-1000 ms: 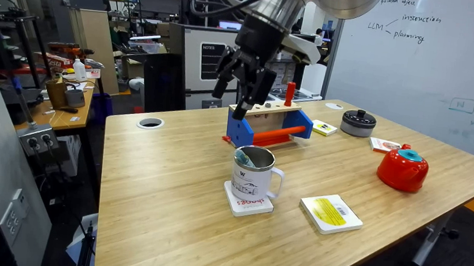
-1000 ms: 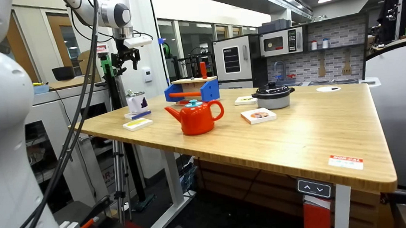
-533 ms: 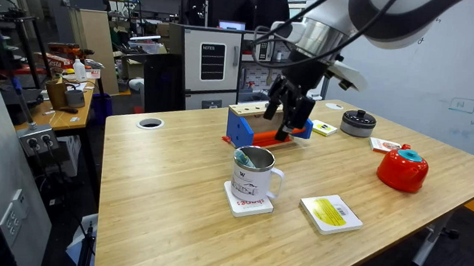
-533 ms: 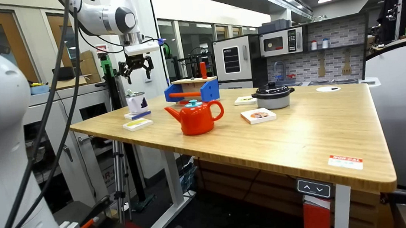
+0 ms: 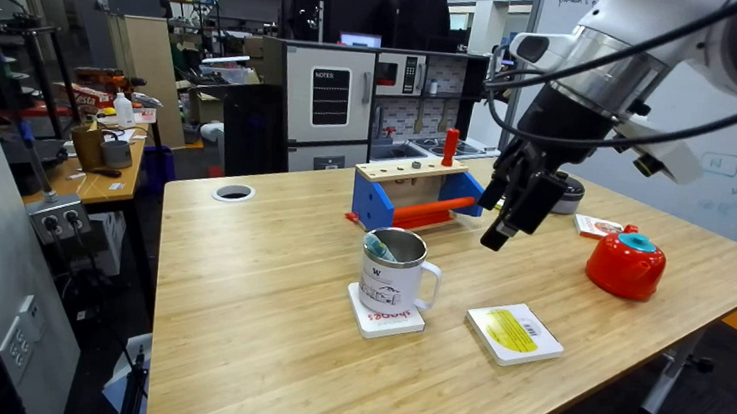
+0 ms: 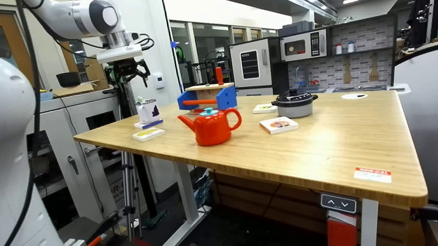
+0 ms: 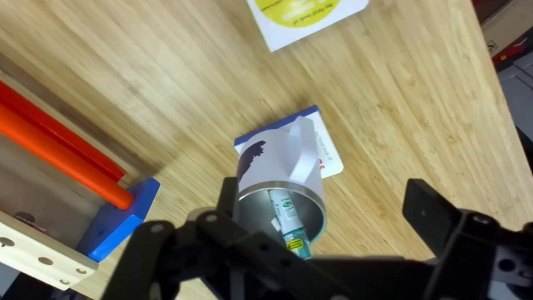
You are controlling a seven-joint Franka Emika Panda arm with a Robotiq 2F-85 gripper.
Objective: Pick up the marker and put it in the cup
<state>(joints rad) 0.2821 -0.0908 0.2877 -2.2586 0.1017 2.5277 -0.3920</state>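
Gripper [image 7: 322, 196]: we noted its two fingers spread wide, the gap between them plain in the wrist view. There one finger overlapped the cup [image 5: 391, 286] in line of sight; in both exterior views we saw gripper and cup apart, the former hanging above the table [image 5: 251, 330] at the end of the arm [image 6: 60, 21]. In an exterior view its fingers [image 5: 523, 210] slanted downward.

Marker [image 7: 287, 216]: we located it inside the cup, tilted. It had a white barrel with green print and a teal end bearing a yellow label; the teal end was uppermost and leaned at the rim, on the side away from the handle. Beside the barrel we saw a small white patch [image 7: 275, 224], too indistinct to identify.

Cup: upright, white outside, with a metal rim and interior. It rested on a small white book [image 5: 387, 325] with a blue spine and red lettering.

Around it: toward the handle side, a yellow-patched book [image 5: 511, 333] lay flat. A toy workbench [image 5: 372, 201] with blue ends and an orange bar stood near the cup. Farther along we logged a red kettle [image 5: 627, 264] with a turquoise lid, a grey pot [image 6: 295, 110] with a black lid, and, near that pot, a picture book [image 6: 278, 125] lying flat.
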